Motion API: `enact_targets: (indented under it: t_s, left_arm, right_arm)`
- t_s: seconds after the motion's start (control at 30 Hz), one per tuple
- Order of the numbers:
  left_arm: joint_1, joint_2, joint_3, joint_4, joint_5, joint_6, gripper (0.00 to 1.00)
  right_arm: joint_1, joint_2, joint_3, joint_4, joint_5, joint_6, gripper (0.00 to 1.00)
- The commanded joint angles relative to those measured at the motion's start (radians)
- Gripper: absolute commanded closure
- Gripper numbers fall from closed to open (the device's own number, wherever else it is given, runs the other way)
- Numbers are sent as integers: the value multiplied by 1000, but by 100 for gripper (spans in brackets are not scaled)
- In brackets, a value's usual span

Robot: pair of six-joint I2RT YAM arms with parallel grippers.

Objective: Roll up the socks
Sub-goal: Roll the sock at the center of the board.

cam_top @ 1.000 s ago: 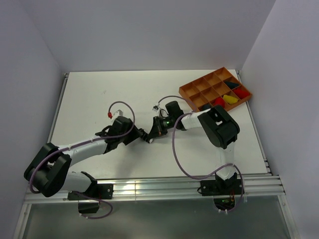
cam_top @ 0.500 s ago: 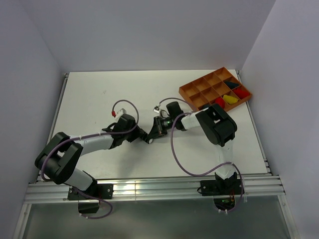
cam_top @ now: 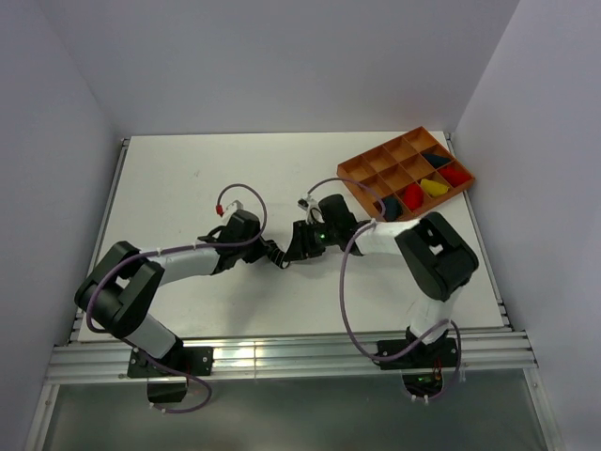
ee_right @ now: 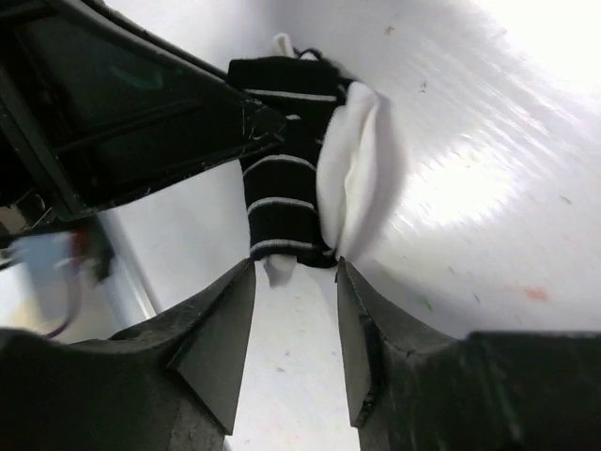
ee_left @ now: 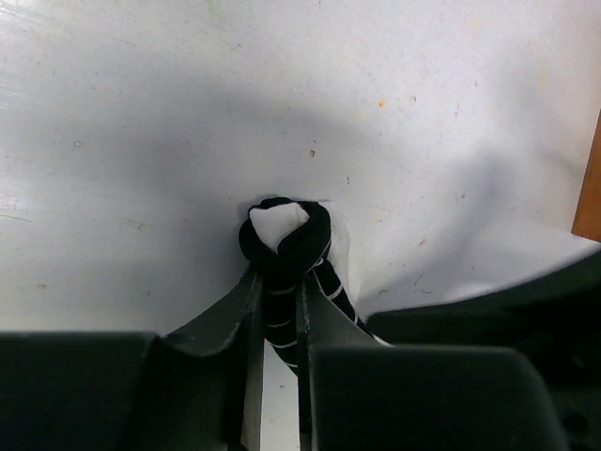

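Note:
The black-and-white striped sock (ee_left: 282, 235) is bunched into a tight roll with its white toe showing at the top. My left gripper (ee_left: 279, 284) is shut on it just above the table. In the right wrist view the sock (ee_right: 282, 183) lies just past my right gripper (ee_right: 294, 266), which is open, with the sock's end at the fingertips. In the top view the two grippers meet at mid-table, left (cam_top: 276, 253) and right (cam_top: 299, 245). Red (cam_top: 414, 194) and dark navy (cam_top: 435, 158) bundles sit in the tray.
An orange compartment tray (cam_top: 362, 174) stands at the back right, holding red, yellow (cam_top: 432, 186) and dark bundles. The left gripper's black body (ee_right: 141, 113) fills the upper left of the right wrist view. Walls enclose the table on three sides.
My left gripper has moved slightly right and closed on the sock. My right arm's elbow has swung right and its gripper has drawn back slightly to the right.

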Motion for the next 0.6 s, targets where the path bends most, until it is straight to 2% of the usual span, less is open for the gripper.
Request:
enact_targets:
  t_s: [0.0,0.03,0.13,0.3,0.57]
  left_arm:
    - [3,22,10,-125,-21,51,93]
    - [3,20,17,-129,-20,54,93]
    - [2,23,36,-146,-12,70,93]
    - [-1,26,46,-149,-1,73,93]
    - [-7,25,53,-151,2,73,93]
  right_arm:
    - [53,-166,-33,-50,298,-118,51]
    - [71,-195,-51,-53,431,-157,50]
    - [168,-283,-85,-23,622,-233,49]
    - [297,-315,-105,39,723,-313,48]
    - [343,-190,-62,54,733,-334,48]
